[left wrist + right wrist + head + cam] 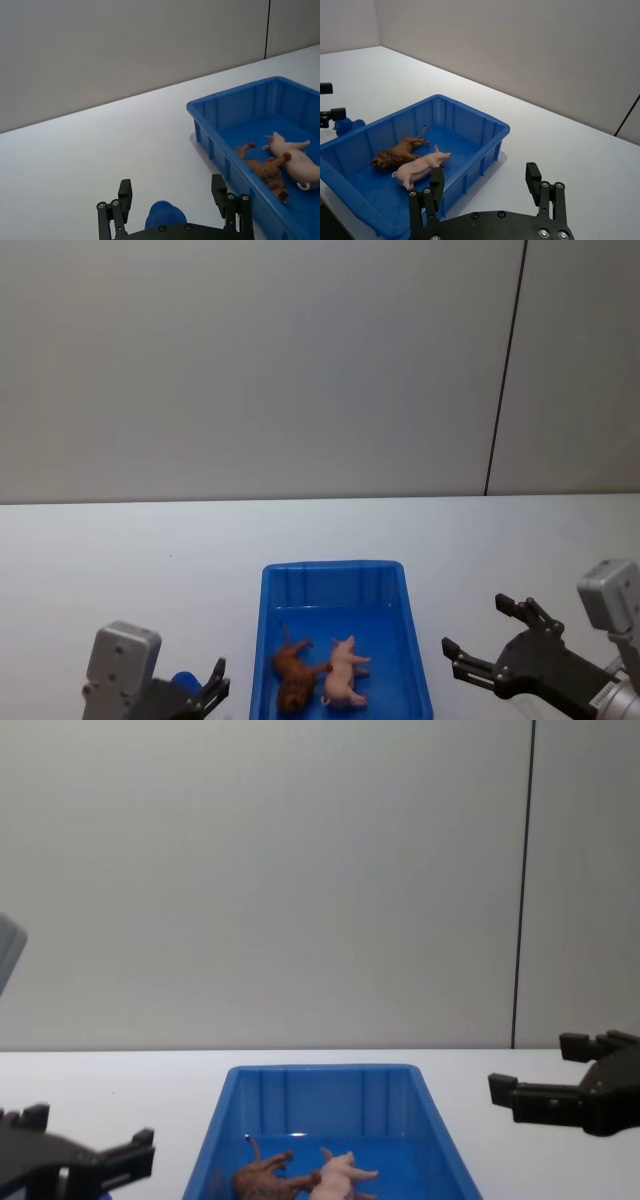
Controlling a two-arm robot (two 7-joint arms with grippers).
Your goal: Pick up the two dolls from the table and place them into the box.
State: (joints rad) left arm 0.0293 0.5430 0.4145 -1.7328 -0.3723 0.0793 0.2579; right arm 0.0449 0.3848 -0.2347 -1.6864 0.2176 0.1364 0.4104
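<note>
Head view, left to right: the left pincer [205,692] hovers low over the tabletop [120,550] just left of the box [415,640], fingers spread wide and holding nothing. A small blue object [185,680] sits directly beneath it; this item is also a doll.

The box stands at centre. Two dolls lie on its floor on their sides, touching: the brown animal [293,678] on the left, the pink pig [343,675] on the right. Their tipped, side-by-side posture suggests each was released from above and left where it fell.

The right pincer [487,638] is held right of the box, above the tabletop, fingers wide apart and empty.

Judgement: with the blue doll still on the table, the placing step appears incomplete.
</note>
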